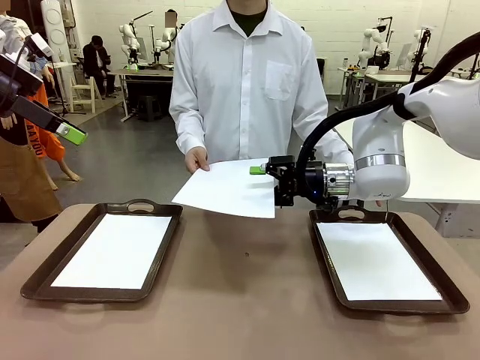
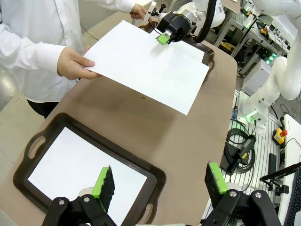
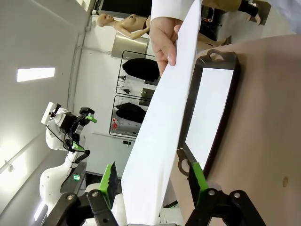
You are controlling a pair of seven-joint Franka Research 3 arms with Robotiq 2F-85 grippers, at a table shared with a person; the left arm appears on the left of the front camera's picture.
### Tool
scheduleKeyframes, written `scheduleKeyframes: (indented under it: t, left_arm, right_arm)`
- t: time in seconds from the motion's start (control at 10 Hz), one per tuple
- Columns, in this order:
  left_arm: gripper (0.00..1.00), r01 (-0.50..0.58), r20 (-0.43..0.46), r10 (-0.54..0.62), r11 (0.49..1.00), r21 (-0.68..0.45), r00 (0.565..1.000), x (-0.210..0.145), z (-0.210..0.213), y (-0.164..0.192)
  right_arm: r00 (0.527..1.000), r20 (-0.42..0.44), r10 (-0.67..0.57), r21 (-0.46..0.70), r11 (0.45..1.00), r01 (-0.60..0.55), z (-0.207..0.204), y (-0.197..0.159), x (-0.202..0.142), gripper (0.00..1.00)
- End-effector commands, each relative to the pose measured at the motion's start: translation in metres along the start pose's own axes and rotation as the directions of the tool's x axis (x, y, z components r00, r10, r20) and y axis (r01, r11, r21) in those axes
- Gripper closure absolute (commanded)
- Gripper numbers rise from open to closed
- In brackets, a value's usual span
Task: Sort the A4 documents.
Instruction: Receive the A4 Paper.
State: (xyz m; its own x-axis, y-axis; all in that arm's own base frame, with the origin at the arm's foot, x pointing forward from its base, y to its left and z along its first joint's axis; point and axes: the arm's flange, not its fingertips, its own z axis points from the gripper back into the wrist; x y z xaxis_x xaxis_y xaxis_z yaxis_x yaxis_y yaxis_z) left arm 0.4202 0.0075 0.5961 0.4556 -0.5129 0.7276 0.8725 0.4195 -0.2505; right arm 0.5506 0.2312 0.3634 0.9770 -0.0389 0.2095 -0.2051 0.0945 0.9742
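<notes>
Lying flat, one A4 sheet (image 1: 114, 249) fills each dark brown tray (image 1: 39, 276).

Three blank white A4 sheets

One sheet (image 1: 232, 187) hangs level in the air above the table's far edge; another (image 1: 116, 250) lies flat in the left tray, a third (image 1: 375, 260) in the right tray.

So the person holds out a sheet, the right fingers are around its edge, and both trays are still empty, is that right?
Not quite: both trays already hold a sheet. The front view shows white paper in the left tray and in the right tray. The rest stands: the person's hand holds out a sheet and the right gripper has its fingers around its edge.
</notes>
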Motion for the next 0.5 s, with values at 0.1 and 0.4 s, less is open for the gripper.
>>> scheduleKeyframes:
  t: [0.1, 0.4]
  left_arm:
    - [0.0, 0.004, -0.003, -0.004, 1.0, 0.001, 1.0, 0.0001, 0.0006, -0.0011]
    - [0.0, 0.004, -0.003, -0.004, 1.0, 0.001, 1.0, 0.0001, 0.0006, -0.0011]
  right_arm:
    - [1.0, -0.017, -0.017, 0.009, 1.0, 0.017, -0.0011, -0.0024, 0.0011, 0.61]
    - [0.999, -0.01, -0.034, 0.01, 0.999, 0.034, 0.0071, -0.0046, -0.0011, 0.62]
